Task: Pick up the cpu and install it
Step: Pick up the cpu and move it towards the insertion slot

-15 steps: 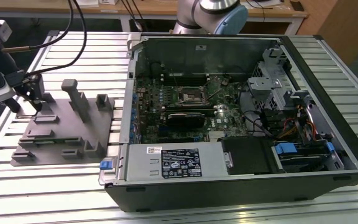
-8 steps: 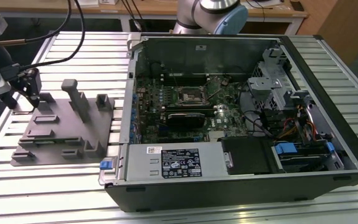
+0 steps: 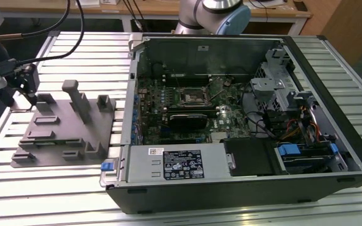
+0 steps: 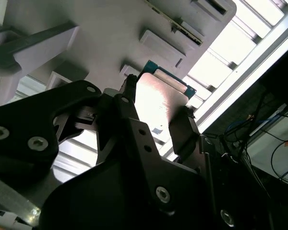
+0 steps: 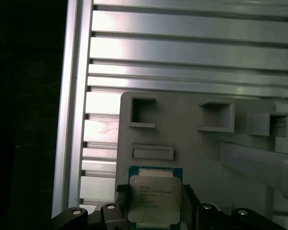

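The cpu [image 5: 153, 197] is a small silvery square on a green board, and it is held above the far corner of the grey plastic tray [image 3: 61, 136] at the exterior view's left. My gripper [image 3: 28, 96] hangs over that corner. In both wrist views its two dark fingers press against opposite edges of the cpu [image 4: 159, 98], so the gripper [image 5: 154, 191] is shut on it. The chip is well clear of the tray, not resting on it. The dark square socket [image 3: 192, 98] lies on the motherboard inside the open computer case [image 3: 244, 188].
The tray [image 5: 192, 158] carries several upright posts [image 3: 74, 96] and small pockets [image 5: 143, 114]. It rests on a slatted aluminium table [image 3: 49, 197] whose edge [image 5: 72, 105] runs just beyond the gripper. A black cable [image 3: 61, 28] trails to the arm, and the arm's base [image 3: 216, 16] stands behind the case.
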